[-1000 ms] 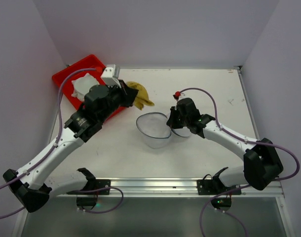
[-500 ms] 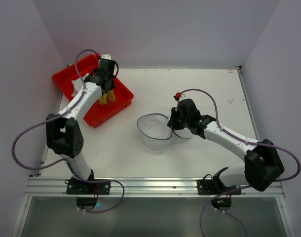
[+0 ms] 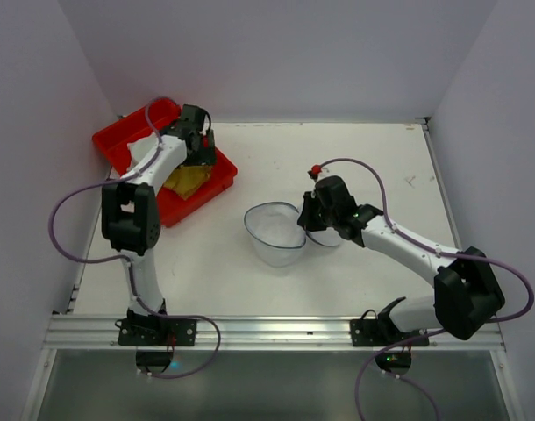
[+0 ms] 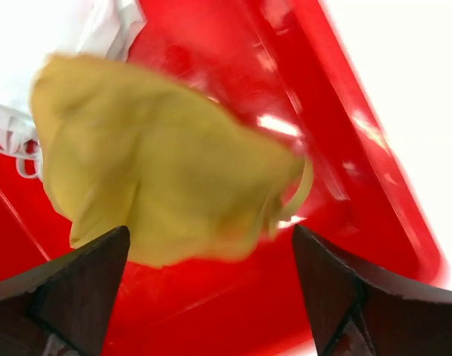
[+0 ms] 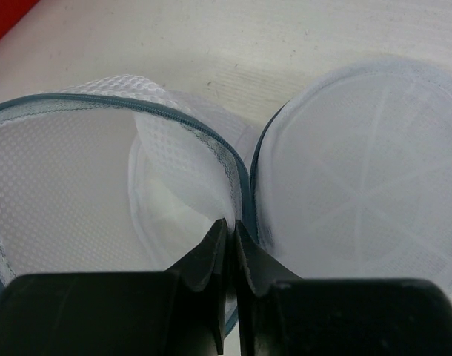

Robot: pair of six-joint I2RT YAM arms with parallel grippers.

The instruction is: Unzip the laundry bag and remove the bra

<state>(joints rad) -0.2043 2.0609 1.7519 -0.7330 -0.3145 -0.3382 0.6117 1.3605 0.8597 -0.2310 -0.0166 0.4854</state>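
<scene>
The laundry bag [image 3: 272, 232] lies unzipped mid-table, its white mesh halves [image 5: 78, 193] spread apart with the dark zip line along their rims. My right gripper [image 3: 304, 219] is shut on the bag's rim where the two halves meet [image 5: 231, 222]. The yellow bra [image 3: 187, 180] lies crumpled in the red tray [image 3: 219, 171]. Just above it my left gripper [image 3: 197, 149] stands open, and in the left wrist view the bra [image 4: 159, 170] sits loose below the spread fingers [image 4: 211, 231], with nothing gripped.
A white cloth [image 3: 145, 145] lies in the far part of the red tray [image 4: 211, 311], beside the bra. The tray stands at the table's back left corner, close to the left wall.
My left arm carried the yellow bra from beside the tray to over it, then opened and dropped it into the tray. The right arm and the bag have stayed put.
</scene>
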